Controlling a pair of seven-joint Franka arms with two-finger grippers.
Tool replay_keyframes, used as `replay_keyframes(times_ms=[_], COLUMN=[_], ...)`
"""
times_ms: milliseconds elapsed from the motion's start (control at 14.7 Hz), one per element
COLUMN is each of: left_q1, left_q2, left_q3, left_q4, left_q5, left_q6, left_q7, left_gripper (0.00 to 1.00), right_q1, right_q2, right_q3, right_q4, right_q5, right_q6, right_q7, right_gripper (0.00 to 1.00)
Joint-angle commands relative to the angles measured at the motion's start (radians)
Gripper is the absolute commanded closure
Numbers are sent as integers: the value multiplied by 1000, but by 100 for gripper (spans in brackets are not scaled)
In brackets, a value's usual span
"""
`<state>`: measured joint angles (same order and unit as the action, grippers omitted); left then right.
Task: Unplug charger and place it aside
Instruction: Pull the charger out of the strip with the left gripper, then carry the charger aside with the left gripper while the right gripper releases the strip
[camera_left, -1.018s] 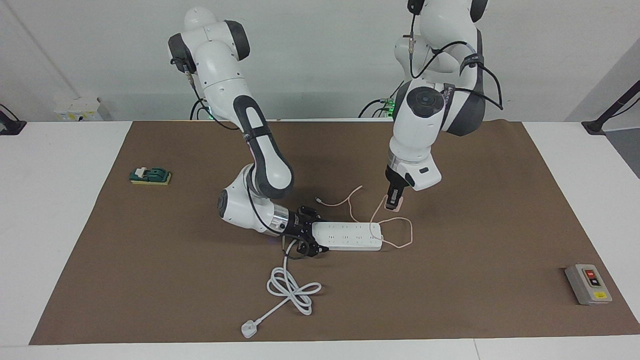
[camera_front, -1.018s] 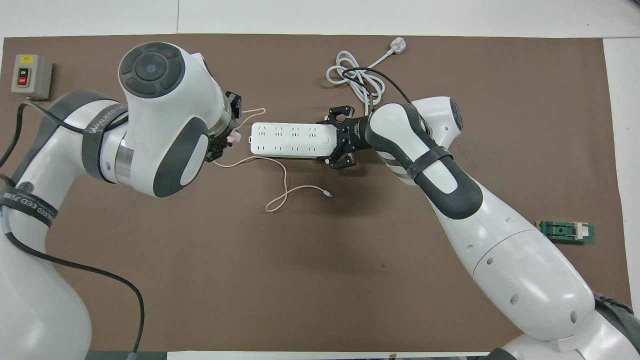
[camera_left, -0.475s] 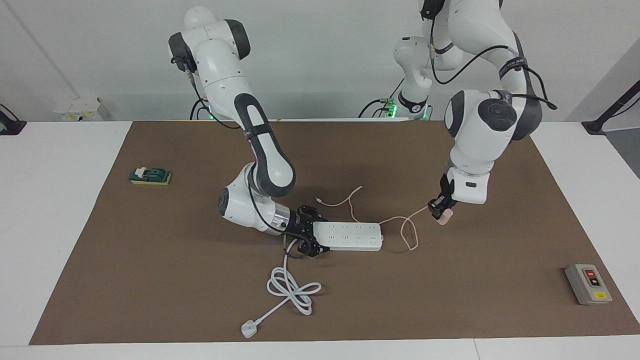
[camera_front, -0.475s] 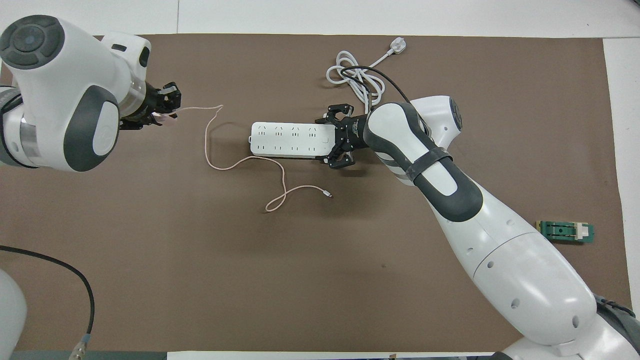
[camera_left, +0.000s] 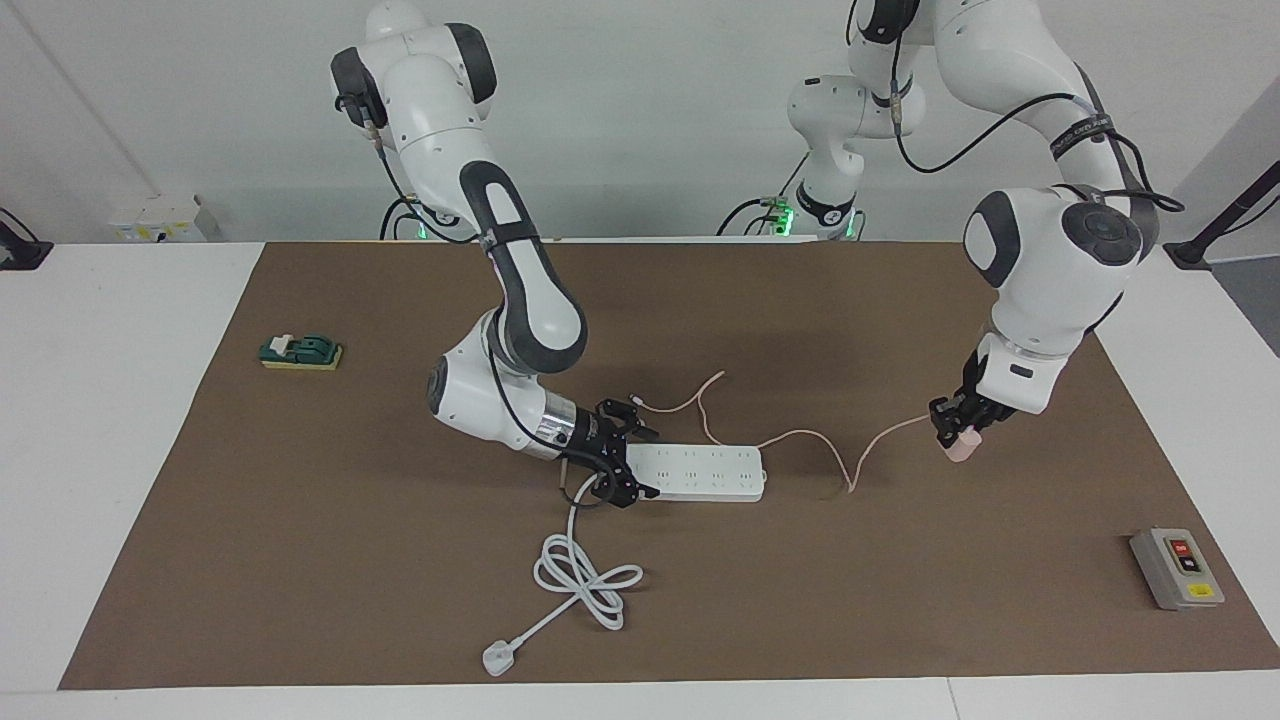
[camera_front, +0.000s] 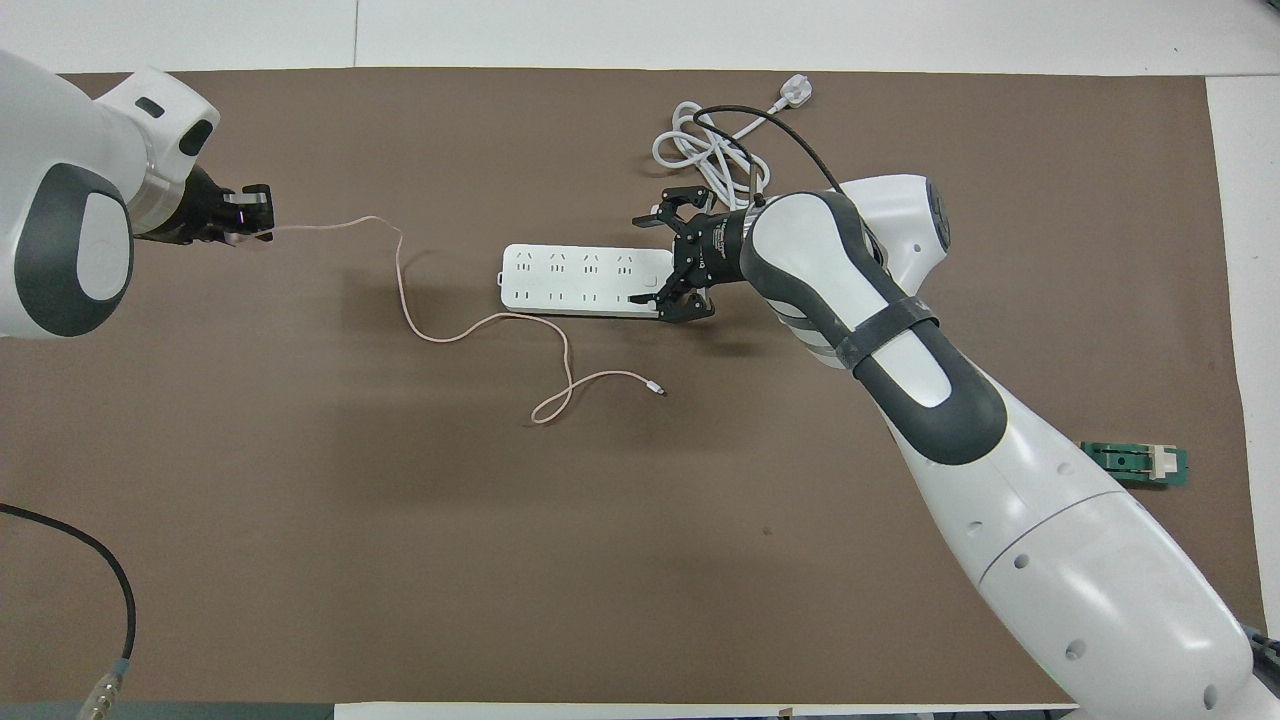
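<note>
Left hand (camera_left: 960, 437) is closed on the charger (camera_left: 961, 449), pale pink cube pinched between the fingers, up in the air over the brown mat (camera_left: 900, 600) toward the left arm's end of the counter (camera_left: 100, 500). Charger is out of the power strip (camera_left: 705, 474) and well apart from it. Its thin pink cable (camera_front: 420, 320) runs from the left hand across the mat, dips beside the strip's end, loops on the mat nearer to the robots than the strip, and ends in a small connector (camera_front: 655, 389) lying flat.

Right hand (camera_left: 612, 466) is low at the cord end of the power strip, fingers spread wide to either side of that end; cannot tell whether they touch it. Strip lies flat near the middle of the counter, sockets up.

White cord (camera_left: 580, 575) coils from the strip toward the counter edge farthest from the robots, ending in a white plug (camera_left: 496, 658) near that edge.

Grey switch box (camera_left: 1176, 568) with a red switch and a yellow label sits near the corner at the left arm's end, farthest from the robots. Green block (camera_left: 300, 351) sits near the mat's edge at the right arm's end.
</note>
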<state>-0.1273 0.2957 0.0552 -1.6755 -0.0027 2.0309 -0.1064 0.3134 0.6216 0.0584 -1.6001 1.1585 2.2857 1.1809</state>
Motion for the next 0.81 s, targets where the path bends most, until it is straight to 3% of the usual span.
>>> replay_keyframes(times_ms=[0,204,407,747], left_q1=[34,50,84,97], left_q2=[-105,-234,-344,-397], left_q3=[-11,-11,-11,-8], left_q4=[-191,-460,-613,-722], left_q5=[-36,-88,-183,-206], left_q6=[38,201,195,203], left_q7=[203,345,418,488], left_gripper=[100,100,100,100], right_q1=[-14,-63,-115,-181], right_q2=[-97,-158,-219,-342], right_q3=[0,-2,-2,-2], right_q4=[-89,-109,-109,-107], right_q5=[-8,-67,-204,-492], right_q6=[0,-73,-168,-296], right_q7=[11,25,40,17], right_gripper=[0,0,0,0])
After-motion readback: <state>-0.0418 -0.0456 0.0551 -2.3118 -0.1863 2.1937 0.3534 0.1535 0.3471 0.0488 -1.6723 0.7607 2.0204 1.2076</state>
